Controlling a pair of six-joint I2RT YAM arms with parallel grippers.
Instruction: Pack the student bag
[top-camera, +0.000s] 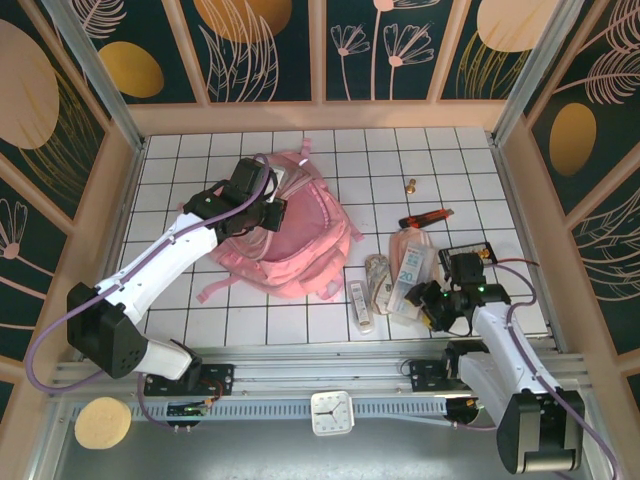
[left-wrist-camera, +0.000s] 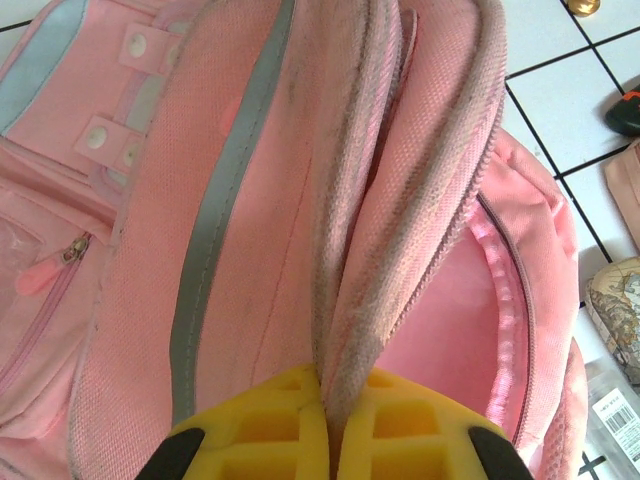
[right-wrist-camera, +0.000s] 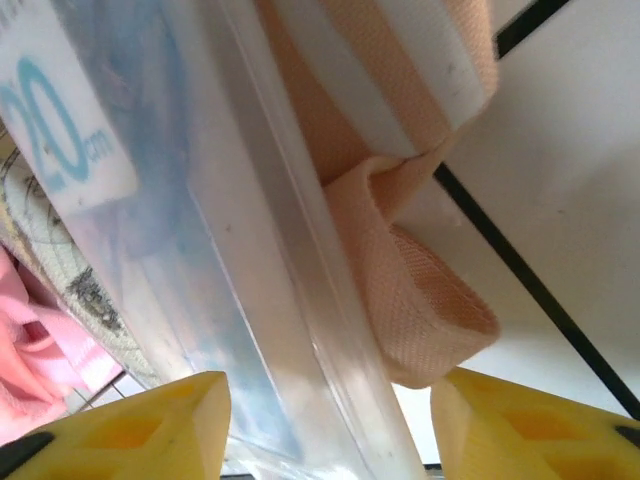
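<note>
A: Now, looking for the student bag (top-camera: 300, 240) — lying where?

B: Sprawling left of the tabletop's middle, reaching toward the far edge, trailing pale straps toward the near edge. Gaping at the main opening, showing pink lining in the left wrist view.

A: Being held by the left gripper (left-wrist-camera: 328, 410)?

B: Being pinched, yes: pressing 2 yellow fingers (left-wrist-camera: 265, 435) together on a fold of pink fabric and zip tape at the opening's rim.

A: Turning to the right gripper (top-camera: 432, 300) — doing what?

B: Hovering by the near edge, right of its middle, pointing at a clear plastic pouch (top-camera: 408, 268). Standing spread, straddling the pouch's edge and a tan woven strap (right-wrist-camera: 420, 300). Touching them or not — failing to tell from the right wrist view.

A: Reading anything on the pouch?

B: Making out a blue 20 on a white label inside.

A: Lying around it, what else?

B: Resting just left of the pouch, a map-printed case (top-camera: 378, 282) and a white stick-shaped item (top-camera: 363, 306). Sitting beyond it toward the far edge, an orange-and-black cutter (top-camera: 426, 217) and, farther on, a small brass piece (top-camera: 410, 185). Sitting at its right, toward the right edge, a black box (top-camera: 470, 252). Standing on the rail outside the near edge, a white clock (top-camera: 331, 412) and, off the near-left corner, a round cork disc (top-camera: 103, 422).
</note>
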